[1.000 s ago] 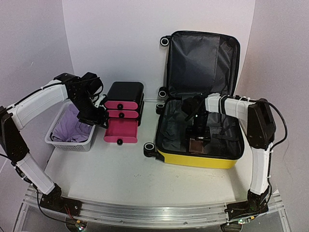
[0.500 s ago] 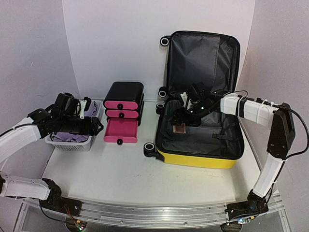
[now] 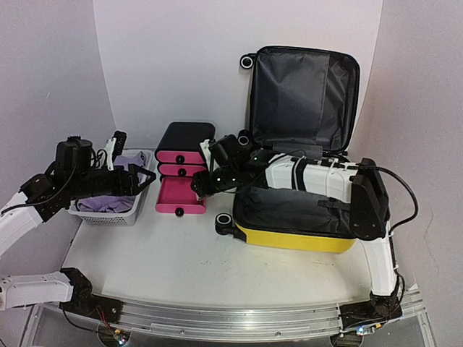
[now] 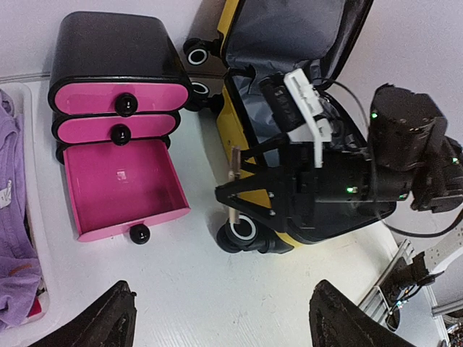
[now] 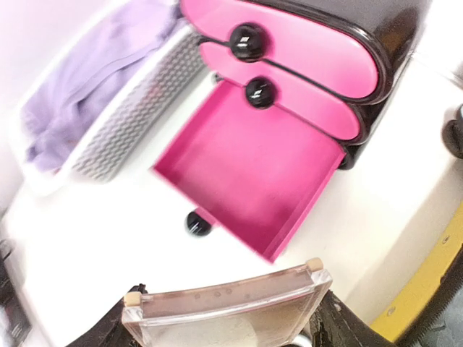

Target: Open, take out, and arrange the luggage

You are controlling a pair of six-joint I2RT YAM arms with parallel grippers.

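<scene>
Yellow shell: the luggage (image 3: 289,238) lies open on the right of the tabletop (image 3: 181,267), its base flat and nearest the arm bases, one wheel (image 3: 224,219) at its left corner.
Luggage handling: judged stiff, smooth and bulky, and apt to roll. The rim or the black zipper band looks the likeliest hold. The grey lining is soft and may snag. What remains inside cannot be told.
Right end effector (image 3: 200,186): reaches left past the luggage, closed on a clear flat case (image 5: 226,300) with tan contents, gripped at its two ends short of the open drawer (image 5: 253,173).
Case handling: judged light, rigid, slick and probably brittle.
Drawer box (image 3: 187,141): black and pink, three drawers, the bottom one pulled out and bare.
Mesh basket (image 3: 108,215): white, left of the drawer box, purple garment (image 5: 87,94) inside.
Left end effector (image 4: 224,303): wide open, empty, beside the basket and facing the drawer. It risks crowding the right arm.
Lid (image 3: 304,94): upright at the far wall. It could tip forward if the base is tugged.
</scene>
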